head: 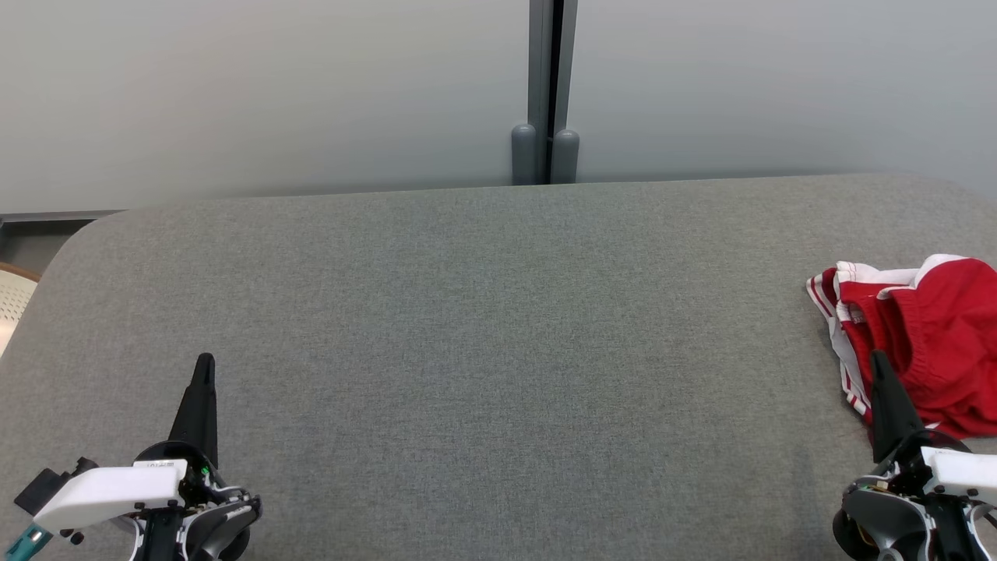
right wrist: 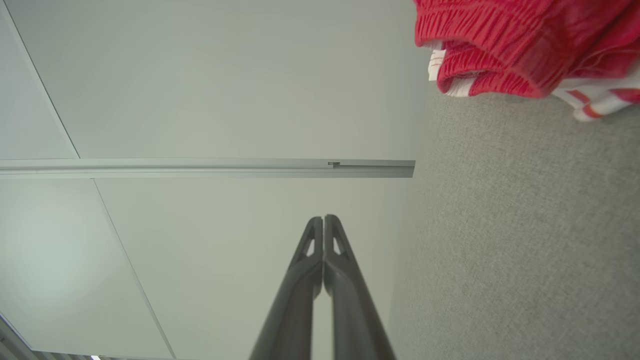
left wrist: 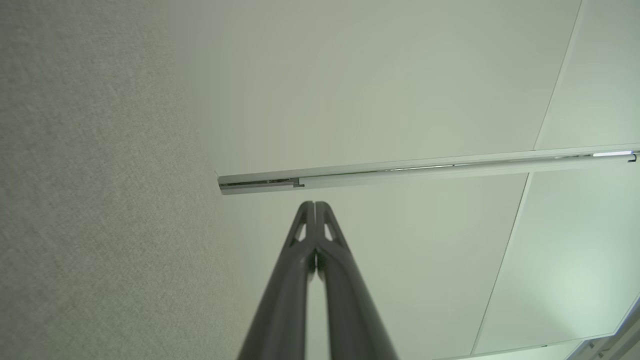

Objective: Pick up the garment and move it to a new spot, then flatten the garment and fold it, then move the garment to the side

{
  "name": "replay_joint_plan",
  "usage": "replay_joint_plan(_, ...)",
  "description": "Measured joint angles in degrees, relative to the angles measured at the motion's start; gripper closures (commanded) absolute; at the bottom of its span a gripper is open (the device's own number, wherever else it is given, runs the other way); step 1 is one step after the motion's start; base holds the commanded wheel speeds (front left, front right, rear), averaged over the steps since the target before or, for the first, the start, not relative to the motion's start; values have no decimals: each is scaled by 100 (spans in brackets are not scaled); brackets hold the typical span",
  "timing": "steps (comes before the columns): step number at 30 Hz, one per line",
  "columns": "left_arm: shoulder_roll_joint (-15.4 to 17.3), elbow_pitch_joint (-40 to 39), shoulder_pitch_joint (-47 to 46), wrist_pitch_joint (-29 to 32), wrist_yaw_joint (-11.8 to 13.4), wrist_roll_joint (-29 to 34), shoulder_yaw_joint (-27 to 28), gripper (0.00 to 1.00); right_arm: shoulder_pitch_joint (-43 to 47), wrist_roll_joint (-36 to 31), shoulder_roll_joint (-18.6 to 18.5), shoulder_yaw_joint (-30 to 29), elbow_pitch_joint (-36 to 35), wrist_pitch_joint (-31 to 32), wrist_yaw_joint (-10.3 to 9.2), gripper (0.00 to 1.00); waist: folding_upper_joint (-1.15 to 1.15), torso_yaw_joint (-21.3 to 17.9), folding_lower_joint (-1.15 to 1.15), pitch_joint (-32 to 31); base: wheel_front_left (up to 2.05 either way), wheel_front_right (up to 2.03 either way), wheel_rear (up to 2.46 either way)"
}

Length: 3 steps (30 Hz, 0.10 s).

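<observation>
A broad grey fabric-covered table (head: 467,351) with rounded corners spans the head view. Behind its far edge stands a pale grey wall (head: 273,93), split by a dark grey vertical post (head: 551,93). A crumpled red garment with white stripes and trim (head: 927,335) lies bunched at the table's right edge, about midway between its near and far sides. The right gripper (head: 878,358) is over the table's near right corner, its tip overlapping the garment's near edge in the head view. Its fingers are pressed together, holding nothing. The left gripper (head: 204,362) is over the table's near left corner, likewise closed and empty, well apart from the garment.
</observation>
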<state>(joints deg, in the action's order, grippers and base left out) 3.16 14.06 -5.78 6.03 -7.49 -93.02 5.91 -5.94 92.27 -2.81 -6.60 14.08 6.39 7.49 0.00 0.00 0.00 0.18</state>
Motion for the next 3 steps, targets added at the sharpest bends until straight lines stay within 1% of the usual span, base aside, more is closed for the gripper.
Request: replay_joint_plan(3,-1,0,-1,0,0,7,2,100,0,0,0,0,0,0,0,100,0,0,0,0,0,0,0)
